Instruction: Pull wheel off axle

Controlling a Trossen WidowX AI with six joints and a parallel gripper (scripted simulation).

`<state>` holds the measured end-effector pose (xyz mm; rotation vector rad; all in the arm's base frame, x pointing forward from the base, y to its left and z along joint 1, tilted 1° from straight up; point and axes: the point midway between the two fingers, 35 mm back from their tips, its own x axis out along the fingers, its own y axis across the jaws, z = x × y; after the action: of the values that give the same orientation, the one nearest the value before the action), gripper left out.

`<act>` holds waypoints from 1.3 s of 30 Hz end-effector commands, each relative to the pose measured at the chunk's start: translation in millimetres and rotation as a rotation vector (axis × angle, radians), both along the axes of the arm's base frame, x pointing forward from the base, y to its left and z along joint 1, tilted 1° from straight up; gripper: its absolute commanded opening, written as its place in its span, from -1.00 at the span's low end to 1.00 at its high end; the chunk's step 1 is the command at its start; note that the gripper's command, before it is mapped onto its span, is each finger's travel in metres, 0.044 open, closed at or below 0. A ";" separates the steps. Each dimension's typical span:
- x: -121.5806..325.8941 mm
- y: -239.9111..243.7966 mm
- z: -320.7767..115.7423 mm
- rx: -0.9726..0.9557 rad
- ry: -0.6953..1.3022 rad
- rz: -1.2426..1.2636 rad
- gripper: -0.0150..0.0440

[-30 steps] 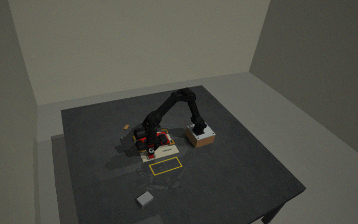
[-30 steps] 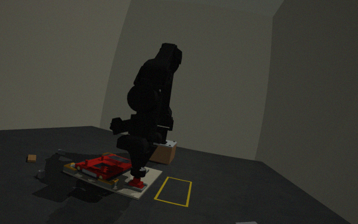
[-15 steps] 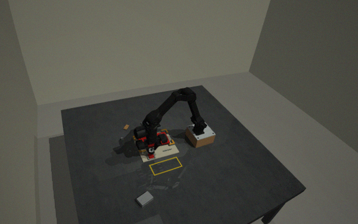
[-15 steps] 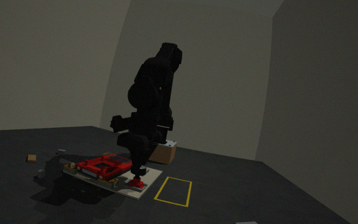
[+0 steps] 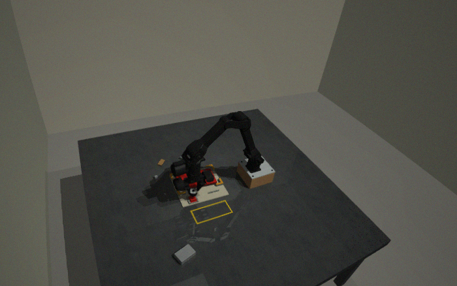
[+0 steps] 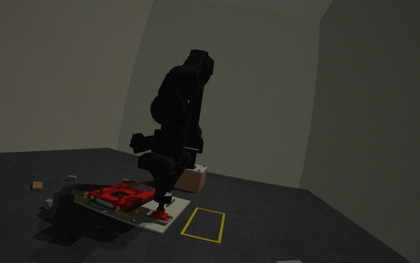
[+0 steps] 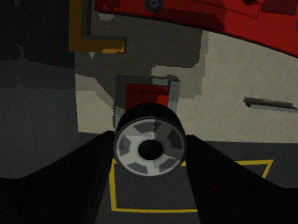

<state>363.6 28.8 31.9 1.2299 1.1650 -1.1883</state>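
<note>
The worktop (image 5: 286,209) (image 6: 263,223) (image 7: 30,110) is being spread out below the claw (image 5: 192,191) (image 6: 162,198) (image 7: 149,140), and the arm (image 5: 236,120) (image 6: 173,108) is being held bent above it. The board (image 5: 220,195) (image 6: 180,203) (image 7: 225,120) is lying under the claw, and the red car (image 5: 181,176) (image 6: 108,193) (image 7: 210,17) is being carried on it to one side of the claw. On the side away from the car, past the board's edge, the marked area (image 5: 214,217) (image 6: 222,227) (image 7: 150,210) is being left unfilled. Directly below the claw, the red base (image 5: 192,199) (image 6: 159,214) (image 7: 147,95) is being held on the board, with the dark axle (image 6: 161,205) (image 7: 150,149) being kept upright on it. The wheel (image 5: 192,194) (image 6: 167,198) (image 7: 137,160) is being gripped in the claw, pressed from two opposite sides, its spoked face being turned upward. It is being held above the base, its bore seemingly in line with the axle; whether the tip is being cleared cannot be told. The pull is being judged unfinished: straight lift along the axle is being called for before any sideways travel to the marked area, since jamming or slipping is being risked by an early tilt.
</note>
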 end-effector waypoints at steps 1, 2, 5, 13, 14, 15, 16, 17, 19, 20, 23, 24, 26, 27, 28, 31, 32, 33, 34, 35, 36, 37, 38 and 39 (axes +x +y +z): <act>0.3 0.1 4.3 0.002 -0.004 0.002 -0.49; 0.3 0.1 4.6 0.002 -0.004 0.002 -0.49; 0.2 0.1 5.6 0.002 -0.004 0.003 -0.49; 0.0 0.1 8.2 0.002 -0.005 0.003 -0.49; 0.0 0.1 8.6 0.002 -0.005 0.003 -0.49; -0.1 0.1 8.9 0.002 -0.005 0.003 -0.49; -0.1 0.1 9.2 0.002 -0.006 0.003 -0.49; -0.1 0.1 9.6 0.002 -0.006 0.003 -0.49; -0.2 0.1 10.2 0.003 -0.006 0.003 -0.49; -0.2 0.1 10.6 0.003 -0.006 0.003 -0.49; -0.3 0.1 11.6 0.003 -0.006 0.003 -0.49; -0.3 0.1 11.9 0.003 -0.007 0.003 -0.49; -0.4 0.1 12.5 0.003 -0.007 0.003 -0.49; -0.4 0.1 12.9 0.003 -0.007 0.003 -0.49; -0.4 0.1 13.2 0.003 -0.007 0.003 -0.49; -0.5 0.1 14.2 0.003 -0.007 0.003 -0.49; -0.6 0.1 14.5 0.003 -0.007 0.003 -0.49; -0.6 0.1 14.9 0.003 -0.008 0.003 -0.49; -0.6 0.1 15.2 0.003 -0.008 0.003 -0.49; -0.7 0.1 15.5 0.003 -0.008 0.003 -0.49; -0.7 0.1 15.8 0.003 -0.008 0.003 -0.49; -0.7 0.1 16.2 0.003 -0.008 0.004 -0.49; -0.8 0.1 17.1 0.003 -0.008 0.004 -0.49; -0.8 0.1 18.8 0.003 -0.008 0.004 -0.49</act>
<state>361.9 28.7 46.3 1.2327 1.1626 -1.1850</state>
